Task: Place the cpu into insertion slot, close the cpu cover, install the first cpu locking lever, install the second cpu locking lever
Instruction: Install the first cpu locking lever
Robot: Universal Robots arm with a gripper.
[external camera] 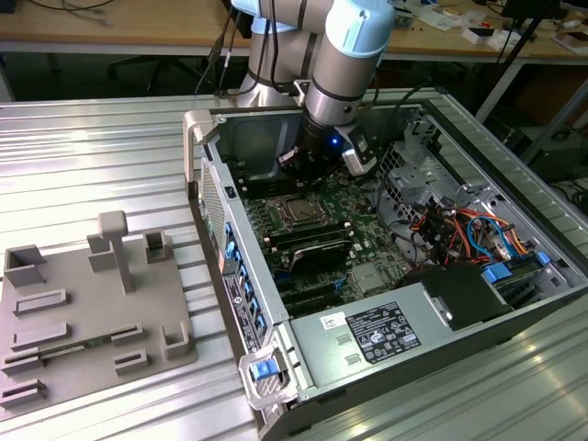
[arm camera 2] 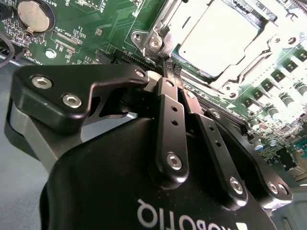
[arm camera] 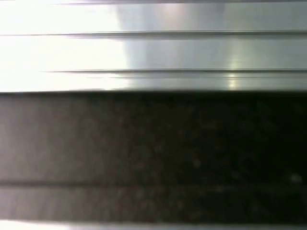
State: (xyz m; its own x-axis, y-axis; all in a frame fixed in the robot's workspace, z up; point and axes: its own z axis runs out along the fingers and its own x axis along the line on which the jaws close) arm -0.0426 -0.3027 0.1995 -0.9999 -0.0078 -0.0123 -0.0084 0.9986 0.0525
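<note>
Cpu [arm camera 2: 225,38] lies seated in the insertion slot [external camera: 299,213] under the cpu cover [arm camera 2: 165,28]. Nearest the camera, the gripper [arm camera 2: 168,72] has its jaws together at the socket's edge; pressing off-line could slip a lever or scrape the board beyond.

One open computer case [external camera: 404,276] on ribbed metal surface [external camera: 92,156] — one green motherboard [external camera: 367,220] inside. One cpu [external camera: 299,213], one insertion slot [external camera: 280,204]. One grey fixture tray [external camera: 83,312] beside case. One robot arm [external camera: 344,64] — one tool [arm camera 2: 168,72].
</note>
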